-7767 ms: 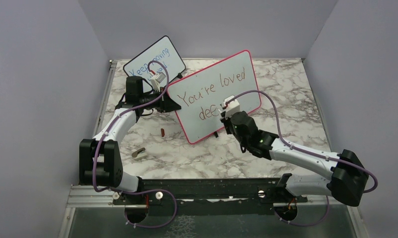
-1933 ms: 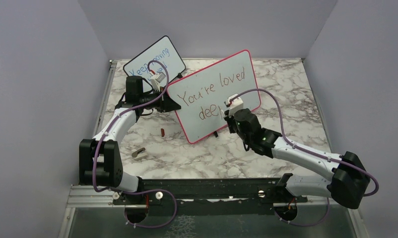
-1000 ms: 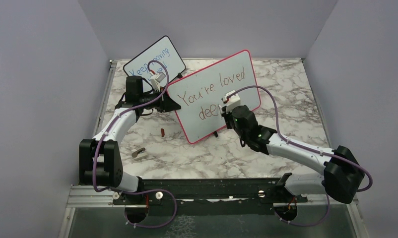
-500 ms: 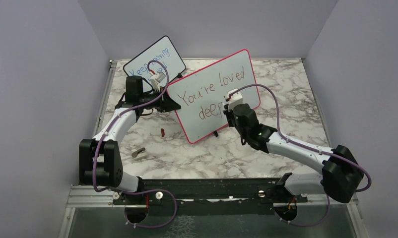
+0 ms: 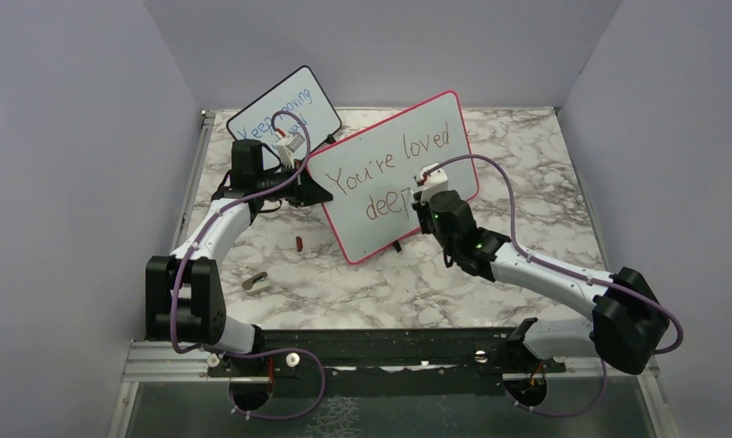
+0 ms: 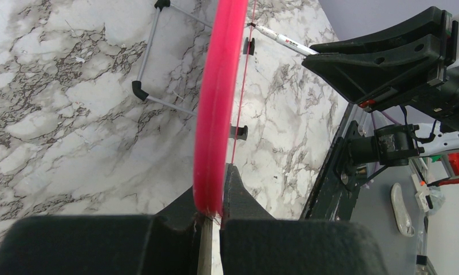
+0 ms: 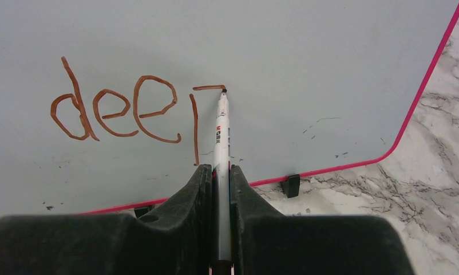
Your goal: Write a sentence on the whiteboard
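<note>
The large white board with a red-pink frame [image 5: 390, 137] stands propped near the middle of the grey-veined marble tabletop [image 5: 536, 173], its face toward the arms. On it the brownish-red handwritten sentence [image 5: 392, 164] reads "You're loved", with "dee" and a part-formed letter below. The tip of a slim white marker [image 7: 220, 134] touches that stroke's top. The right gripper [image 7: 220, 171] pinches the marker's barrel; the left gripper [image 6: 212, 197] clamps the board's left edge. Behind leans a smaller black-framed board with blue writing [image 5: 285, 109].
</note>
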